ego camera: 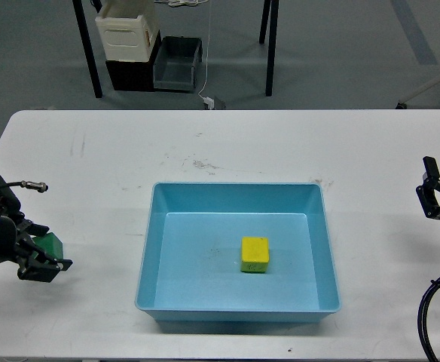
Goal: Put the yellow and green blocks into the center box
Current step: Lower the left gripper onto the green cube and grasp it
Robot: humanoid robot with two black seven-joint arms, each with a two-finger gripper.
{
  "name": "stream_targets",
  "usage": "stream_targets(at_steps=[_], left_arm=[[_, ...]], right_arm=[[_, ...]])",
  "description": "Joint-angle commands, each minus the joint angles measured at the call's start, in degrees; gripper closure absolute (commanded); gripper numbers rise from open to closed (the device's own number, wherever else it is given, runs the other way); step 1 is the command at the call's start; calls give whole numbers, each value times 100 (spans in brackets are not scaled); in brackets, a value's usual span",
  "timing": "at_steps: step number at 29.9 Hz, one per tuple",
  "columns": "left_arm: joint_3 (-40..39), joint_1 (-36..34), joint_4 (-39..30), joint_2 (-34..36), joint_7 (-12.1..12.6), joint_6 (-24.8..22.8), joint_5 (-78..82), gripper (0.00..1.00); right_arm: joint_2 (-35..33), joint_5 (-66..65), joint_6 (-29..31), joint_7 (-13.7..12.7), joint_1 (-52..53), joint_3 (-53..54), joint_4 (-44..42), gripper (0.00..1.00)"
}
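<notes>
- Landmark: the light blue tray (237, 253), centre of the white worktop (220, 143); its long axis runs left–right across your view, open side up.
- Yellow block (255, 255): lies on the tray floor, slightly right of the tray's middle, clear of all four walls. A cube, so no long axis; its edges sit roughly square to the tray walls. You can count this half of the task as done.
- Green block (50, 245): well left of the tray, outside it, on the worktop. Only part of it shows behind the fingers; its tilt cannot be judged.
- Left pincer (43, 256): well left of the tray, its dark fingers open at the green block, not yet holding it.
- Right pincer (431, 192): well right of the tray, near the worktop's edge, holding nothing; seen small and dark, its fingers spread wide open.
- Step in hand, by judgement: the green block is not yet gripped, and gripping it and carrying it to the tray is what remains.
- Next move calls for: get the open fingers around the green block, close them, lift enough to clear the tray's left wall, travel right, release over bare floor left of the yellow block.
</notes>
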Motion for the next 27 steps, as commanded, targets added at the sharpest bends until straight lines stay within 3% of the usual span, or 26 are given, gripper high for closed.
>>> stream_targets(at_steps=[1,17,27], left_arm=[[12,12,221,-71,-1,-5,-4,1],[12,74,230,60,-1,-5,-4,1],[434,56,204,324,-1,70,-4,1]], right_arm=[[0,0,0,0,-11,-16,-6,0],[26,0,0,8,-55,-42,-6,0],[44,0,0,8,-55,-68,-6,0]])
